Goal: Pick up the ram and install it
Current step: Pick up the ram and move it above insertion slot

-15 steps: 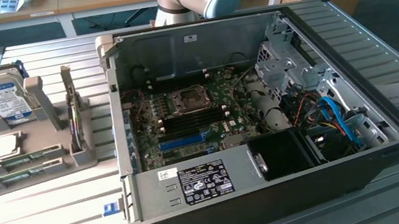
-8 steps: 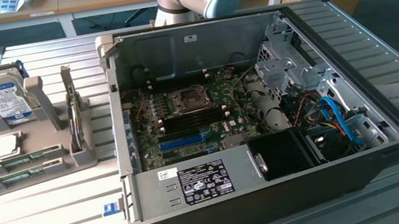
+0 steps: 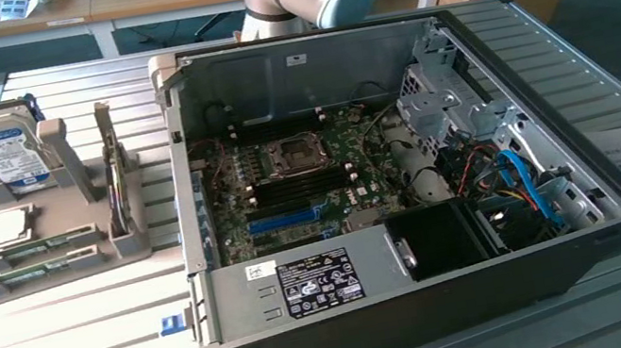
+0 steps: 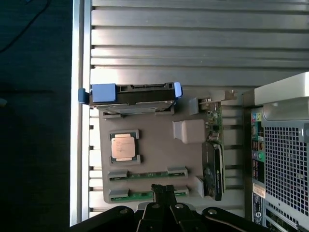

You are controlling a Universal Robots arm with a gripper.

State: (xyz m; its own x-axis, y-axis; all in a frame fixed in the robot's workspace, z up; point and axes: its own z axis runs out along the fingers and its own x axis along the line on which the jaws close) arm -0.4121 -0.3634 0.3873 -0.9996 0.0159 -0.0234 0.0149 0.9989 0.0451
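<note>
— Where are we standing?
— We're reaching: claw [image 4: 163, 188] pressed together, empty, hovering over the ram [image 4: 137, 195] lying in its tray [image 4: 154, 150] slot. We're needing it spread, we judge, before gripping.

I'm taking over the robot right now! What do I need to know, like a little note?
Gripper: shut, holding nothing, hanging above the grey holder, over the outermost ram stick.
Things: the second ram stick lies beside the first in the holder, next to the CPU. The hard drive stands at the holder's opposite end. The open computer case sits to the exterior view's right of the holder, with the motherboard inside.
Done: nothing picked up yet.
Left: both sticks lie in the holder; none lifted, none installed.
</note>
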